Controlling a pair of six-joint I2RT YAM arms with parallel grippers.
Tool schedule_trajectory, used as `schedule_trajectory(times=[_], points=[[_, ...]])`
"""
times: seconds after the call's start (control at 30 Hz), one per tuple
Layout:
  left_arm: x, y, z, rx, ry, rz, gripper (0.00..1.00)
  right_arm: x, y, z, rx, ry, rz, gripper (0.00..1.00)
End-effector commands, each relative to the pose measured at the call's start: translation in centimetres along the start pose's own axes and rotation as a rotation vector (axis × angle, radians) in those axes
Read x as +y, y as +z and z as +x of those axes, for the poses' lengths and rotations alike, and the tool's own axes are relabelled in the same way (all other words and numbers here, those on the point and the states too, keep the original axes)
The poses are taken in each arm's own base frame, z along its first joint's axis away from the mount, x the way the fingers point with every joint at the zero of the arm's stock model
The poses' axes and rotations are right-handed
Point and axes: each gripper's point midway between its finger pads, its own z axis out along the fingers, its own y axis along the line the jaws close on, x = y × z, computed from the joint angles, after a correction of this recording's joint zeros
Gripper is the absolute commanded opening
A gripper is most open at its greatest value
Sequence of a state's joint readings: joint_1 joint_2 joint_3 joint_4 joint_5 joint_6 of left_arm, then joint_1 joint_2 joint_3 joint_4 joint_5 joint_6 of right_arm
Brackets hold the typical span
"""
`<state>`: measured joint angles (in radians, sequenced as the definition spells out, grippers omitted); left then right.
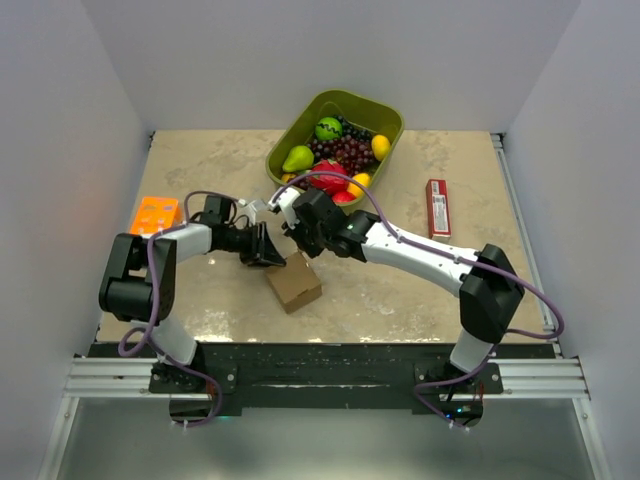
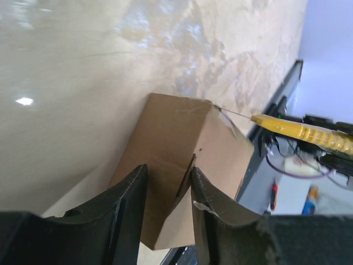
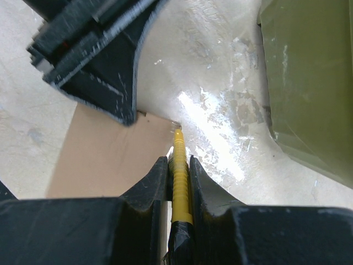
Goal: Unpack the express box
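Observation:
The express box [image 1: 294, 283], small and brown, lies on the table in front of both grippers. My left gripper [image 1: 266, 248] reaches it from the left. In the left wrist view its jaws [image 2: 168, 171] are open around the box's near end [image 2: 176, 143]. My right gripper [image 1: 298, 232] is shut on a yellow cutter [image 3: 180, 176]. The cutter's tip touches the box's far corner [image 3: 110, 160]. The cutter also shows in the left wrist view [image 2: 300, 131], its thin blade on the box's top corner. A left finger [image 3: 105, 72] rests at the box's edge.
A green tub [image 1: 385, 118] of fruit stands at the back, close behind the right gripper, and its wall shows in the right wrist view [image 3: 309, 83]. A slim red packet [image 1: 437, 207] lies at the right. An orange tray [image 1: 155, 214] sits at the left.

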<state>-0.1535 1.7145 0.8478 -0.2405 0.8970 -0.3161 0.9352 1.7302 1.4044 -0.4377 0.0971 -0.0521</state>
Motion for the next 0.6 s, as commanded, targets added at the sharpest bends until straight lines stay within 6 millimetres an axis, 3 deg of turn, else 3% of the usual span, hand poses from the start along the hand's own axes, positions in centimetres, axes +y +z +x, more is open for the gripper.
schedule_trajectory(times=[0.0, 0.2, 0.3, 0.43, 0.57], points=[[3.8, -1.4, -1.0, -0.099, -0.036, -0.177, 0.00, 0.1, -0.1, 5.1, 0.188, -0.018, -0.001, 0.00], [3.7, -1.7, -1.1, -0.109, -0.039, -0.178, 0.00, 0.5, -0.8, 5.1, 0.183, -0.009, -0.021, 0.00], [2.5, -1.3, -1.0, -0.109, -0.043, -0.100, 0.00, 0.9, 0.1, 4.7, 0.173, -0.020, -0.042, 0.00], [-1.0, -1.5, -1.8, -0.123, 0.021, 0.084, 0.34, 1.0, 1.4, 3.2, 0.144, -0.045, -0.053, 0.00], [-1.7, -2.0, -1.9, -0.128, 0.049, 0.082, 0.43, 1.2, 2.6, 0.8, 0.102, -0.073, -0.068, 0.00]])
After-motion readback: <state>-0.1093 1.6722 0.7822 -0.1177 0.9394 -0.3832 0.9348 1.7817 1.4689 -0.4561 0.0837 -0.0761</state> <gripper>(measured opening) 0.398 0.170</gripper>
